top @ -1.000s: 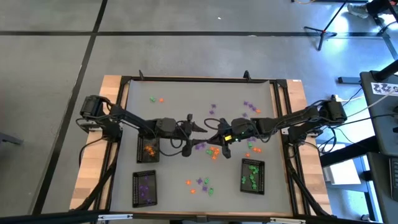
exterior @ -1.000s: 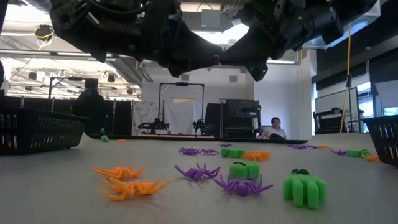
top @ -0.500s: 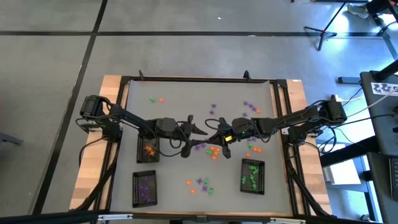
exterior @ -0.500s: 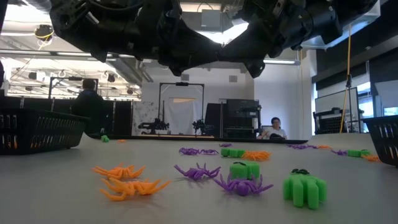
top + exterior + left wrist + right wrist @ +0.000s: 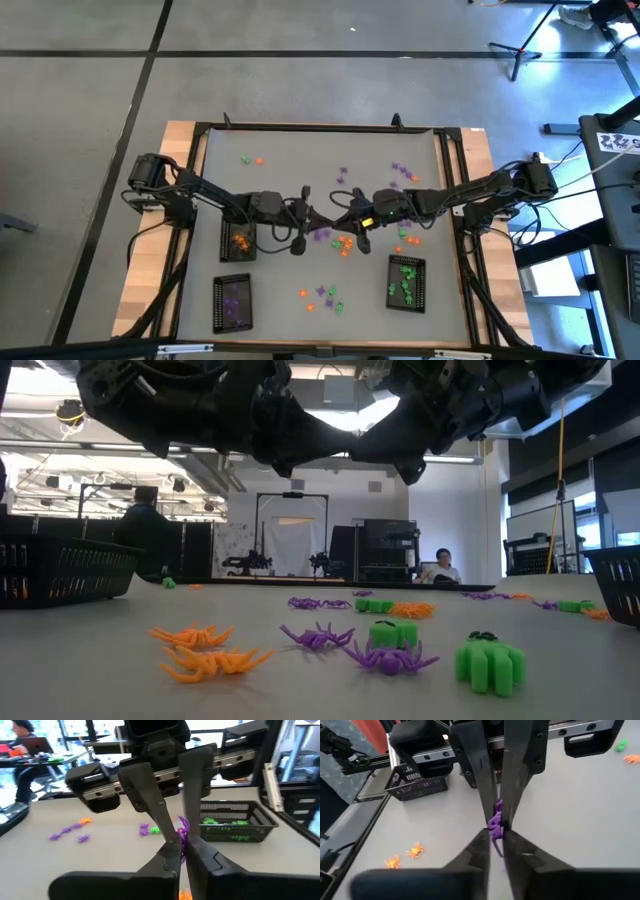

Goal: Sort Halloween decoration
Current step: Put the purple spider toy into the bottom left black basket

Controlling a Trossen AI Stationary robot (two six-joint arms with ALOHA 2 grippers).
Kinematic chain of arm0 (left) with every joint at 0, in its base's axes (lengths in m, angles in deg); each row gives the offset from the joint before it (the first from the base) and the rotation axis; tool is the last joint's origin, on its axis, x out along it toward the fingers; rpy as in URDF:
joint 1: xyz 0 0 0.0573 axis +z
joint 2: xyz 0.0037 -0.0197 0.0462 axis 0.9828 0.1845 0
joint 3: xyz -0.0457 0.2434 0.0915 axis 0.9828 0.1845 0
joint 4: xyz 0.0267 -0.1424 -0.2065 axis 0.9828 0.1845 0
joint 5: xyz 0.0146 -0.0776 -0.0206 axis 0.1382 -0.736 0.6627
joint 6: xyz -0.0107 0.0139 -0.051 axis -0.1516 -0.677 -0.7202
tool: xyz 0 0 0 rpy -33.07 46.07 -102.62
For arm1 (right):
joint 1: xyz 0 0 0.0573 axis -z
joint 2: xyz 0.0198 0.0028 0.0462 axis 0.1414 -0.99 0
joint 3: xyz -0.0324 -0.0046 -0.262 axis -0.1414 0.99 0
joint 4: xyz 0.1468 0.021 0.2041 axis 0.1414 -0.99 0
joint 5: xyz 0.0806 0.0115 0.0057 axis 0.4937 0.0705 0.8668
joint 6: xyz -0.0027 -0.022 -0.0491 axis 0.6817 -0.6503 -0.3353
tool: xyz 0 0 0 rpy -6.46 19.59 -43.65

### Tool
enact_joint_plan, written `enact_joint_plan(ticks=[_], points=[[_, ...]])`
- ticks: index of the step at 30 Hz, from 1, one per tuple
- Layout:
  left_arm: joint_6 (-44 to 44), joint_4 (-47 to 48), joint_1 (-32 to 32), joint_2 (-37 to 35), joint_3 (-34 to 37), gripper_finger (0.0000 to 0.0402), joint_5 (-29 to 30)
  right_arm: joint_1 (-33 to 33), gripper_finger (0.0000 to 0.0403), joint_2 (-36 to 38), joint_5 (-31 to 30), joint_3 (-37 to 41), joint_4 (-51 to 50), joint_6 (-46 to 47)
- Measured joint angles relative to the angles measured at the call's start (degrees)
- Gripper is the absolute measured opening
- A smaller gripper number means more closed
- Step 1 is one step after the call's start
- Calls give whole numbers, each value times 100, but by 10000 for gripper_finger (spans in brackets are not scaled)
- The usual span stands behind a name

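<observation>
Both arms meet over the middle of the table. The left gripper and the right gripper point at each other, tip to tip.

A small purple spider sits between the tips. In the left wrist view, the left gripper's fingers are squeezed shut on it. In the right wrist view, the same purple spider is also pinched between the right gripper's fingers, which stand only a little apart. So both grippers hold this one toy up in the air, above the table.

Below them, near the middle of the table, lies a bunch of purple and orange toys. More toys lie closer to the front edge. A few more lie near the back left corner, and some near the back right side.

Three black trays stand on the table. The tray with orange toys is on the left side. The tray with purple toys is by the front left corner. The tray with green toys is on the right side, near the front.

Seen from table height, orange spiders, purple spiders and a green toy lie on the table.
</observation>
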Motion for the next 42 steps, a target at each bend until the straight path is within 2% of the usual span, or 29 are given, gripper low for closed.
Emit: enact_joint_plan(ticks=[5,8,11,14,19,26,29,32,37,42], points=[[4,274,-5,-80,0,1,141,0,157,11,159,0,-97,-61],[2,1003,-74,-430,4,0,486,0,206,103,249,-4,-343,-64],[-52,2080,-237,-1059,-32,0,1026,0,235,183,156,-4,-658,-63],[-418,3729,-542,-1775,-245,0,1323,0,245,258,-23,-4,-748,-64],[-1810,6460,-1338,-2669,-856,0,1455,0,239,269,-43,-4,-671,-71],[-4646,9342,-2744,-2780,-1645,0,1230,0,237,269,-47,-4,-559,-206],[-5805,9830,-3275,-2677,-1698,0,1002,0,237,269,-49,-4,-562,-213],[-6458,9946,-3666,-2581,-1698,0,751,-2,237,269,-63,-4,-560,-234],[-7166,9949,-4162,-2488,-1696,0,602,0,237,269,-151,-4,-563,-272],[-7262,9949,-4396,-2415,-1696,0,643,0,237,269,-157,-4,-575,-270]])
